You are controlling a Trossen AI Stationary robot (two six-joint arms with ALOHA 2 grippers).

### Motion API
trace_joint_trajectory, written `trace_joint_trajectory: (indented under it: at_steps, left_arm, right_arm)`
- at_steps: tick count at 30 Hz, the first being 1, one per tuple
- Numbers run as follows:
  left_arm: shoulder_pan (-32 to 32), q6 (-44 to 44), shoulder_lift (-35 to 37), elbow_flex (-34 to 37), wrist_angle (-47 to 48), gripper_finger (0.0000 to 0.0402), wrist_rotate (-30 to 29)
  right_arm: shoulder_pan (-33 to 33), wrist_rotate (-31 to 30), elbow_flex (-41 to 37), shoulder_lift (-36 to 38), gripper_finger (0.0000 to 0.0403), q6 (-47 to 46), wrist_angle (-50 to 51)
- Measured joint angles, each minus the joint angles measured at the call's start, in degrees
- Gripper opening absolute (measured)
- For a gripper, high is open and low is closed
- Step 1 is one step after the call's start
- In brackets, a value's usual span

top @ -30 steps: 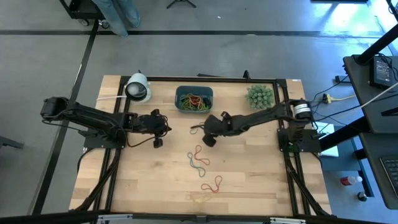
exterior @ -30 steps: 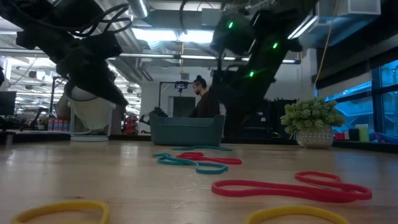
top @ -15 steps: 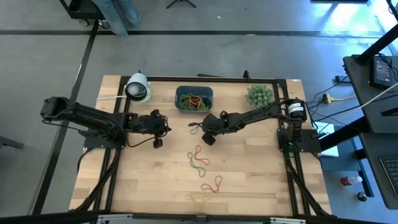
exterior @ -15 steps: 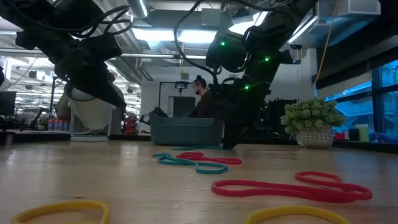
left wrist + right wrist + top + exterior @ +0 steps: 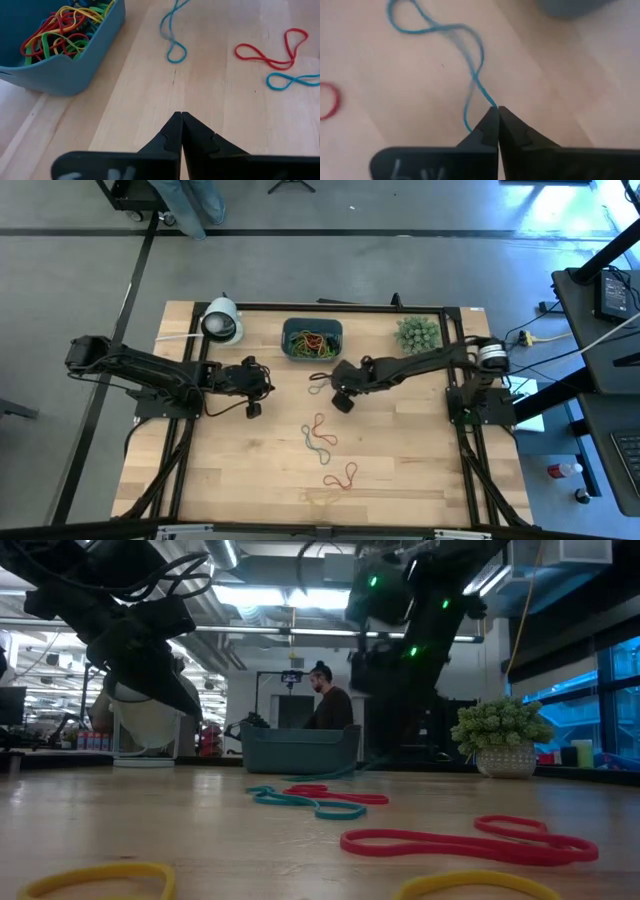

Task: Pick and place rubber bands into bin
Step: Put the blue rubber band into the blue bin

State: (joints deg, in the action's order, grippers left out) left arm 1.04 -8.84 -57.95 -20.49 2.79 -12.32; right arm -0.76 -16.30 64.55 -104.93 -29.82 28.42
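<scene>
The teal bin (image 5: 312, 327) stands at the table's far middle, with a heap of coloured rubber bands (image 5: 312, 342) inside. My right gripper (image 5: 331, 384) hovers just near of the bin, shut on a blue band (image 5: 317, 380). My left gripper (image 5: 270, 387) waits left of that band, shut and empty. More loose bands lie flat on the table: a red and blue tangle (image 5: 318, 435), a red one (image 5: 341, 475) and a yellow one (image 5: 320, 498). The left wrist view shows the bin (image 5: 60, 75), the blue band (image 5: 172, 35) and a red band (image 5: 270, 50). My right gripper pinches the blue band between its two fingertips at one end of the loop (image 5: 491, 105). The fingers slant down from the table's right. The held end is raised, and the rest of the band (image 5: 435, 30) trails off toward the table, twisted and slack.
A white cylinder (image 5: 222, 321) stands at the far left corner and a spiky green ball plant (image 5: 418, 333) at the far right. A person (image 5: 328, 705) stands in the room beyond the table. Bare wood lies to the near left and near right.
My right gripper dipped toward the table and a little to the left, then rose again and drew back to the right. The near end of the blue band came up with it while the rest trailed behind.
</scene>
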Motion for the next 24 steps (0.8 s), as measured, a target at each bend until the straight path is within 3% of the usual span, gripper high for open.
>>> trace_joint_trajectory:
  at_steps: [11, 24]
  left_arm:
    - [0.0, 0.0, 0.0, 0.0, 0.0, 0.0002, -1.6]
    - [0.0, 0.6, 0.0, 0.0, -1.5, 0.0003, -1.7]
  right_arm:
    - [2.1, -8.9, 2.0, 12.3, 0.0001, -0.7, 5.2]
    - [-4.0, -12.8, 18.4, 8.7, 0.0000, 16.7, 6.2]
